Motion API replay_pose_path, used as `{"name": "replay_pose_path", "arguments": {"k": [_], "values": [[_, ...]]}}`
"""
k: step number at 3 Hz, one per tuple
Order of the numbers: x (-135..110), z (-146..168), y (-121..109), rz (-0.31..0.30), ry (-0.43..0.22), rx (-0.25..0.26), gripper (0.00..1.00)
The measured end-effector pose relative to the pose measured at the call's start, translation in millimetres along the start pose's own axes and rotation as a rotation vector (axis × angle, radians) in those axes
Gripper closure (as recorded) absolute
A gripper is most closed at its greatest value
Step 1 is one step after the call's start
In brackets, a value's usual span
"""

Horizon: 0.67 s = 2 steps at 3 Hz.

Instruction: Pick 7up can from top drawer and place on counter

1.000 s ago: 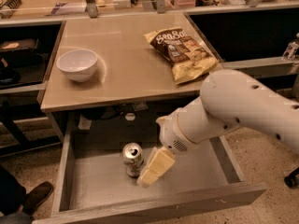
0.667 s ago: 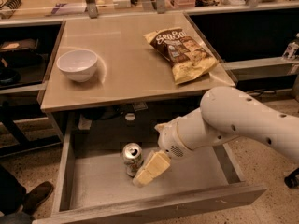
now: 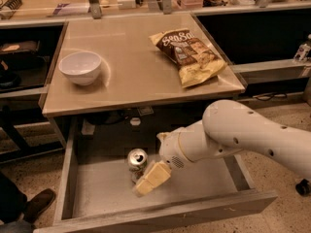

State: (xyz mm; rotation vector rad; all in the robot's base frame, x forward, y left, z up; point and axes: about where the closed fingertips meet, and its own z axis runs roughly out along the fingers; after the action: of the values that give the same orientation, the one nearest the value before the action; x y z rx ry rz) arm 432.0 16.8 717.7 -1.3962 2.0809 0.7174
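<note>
The 7up can (image 3: 137, 158) stands upright in the open top drawer (image 3: 97, 198), left of its middle, with its pull-tab top showing. My gripper (image 3: 147, 177) is down inside the drawer on the end of the white arm (image 3: 243, 135). It sits right against the can's front right side and hides the can's lower part. The counter (image 3: 136, 76) is the beige tabletop directly above the drawer.
A white bowl (image 3: 80, 67) sits on the counter's left side and a chip bag (image 3: 189, 55) on its right. The drawer's front panel (image 3: 160, 218) is low and near me. A wooden ledge with metal posts (image 3: 92, 4) runs behind. A shoe (image 3: 36, 204) is at the lower left.
My gripper has moved left and slightly forward in the drawer, from just right of the can to against its front right side. The can has not moved.
</note>
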Motion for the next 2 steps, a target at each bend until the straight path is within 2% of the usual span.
{"name": "replay_pose_path", "arguments": {"k": [2], "values": [[-16, 55, -11, 0.019, -0.104, 0.011, 0.00]]}}
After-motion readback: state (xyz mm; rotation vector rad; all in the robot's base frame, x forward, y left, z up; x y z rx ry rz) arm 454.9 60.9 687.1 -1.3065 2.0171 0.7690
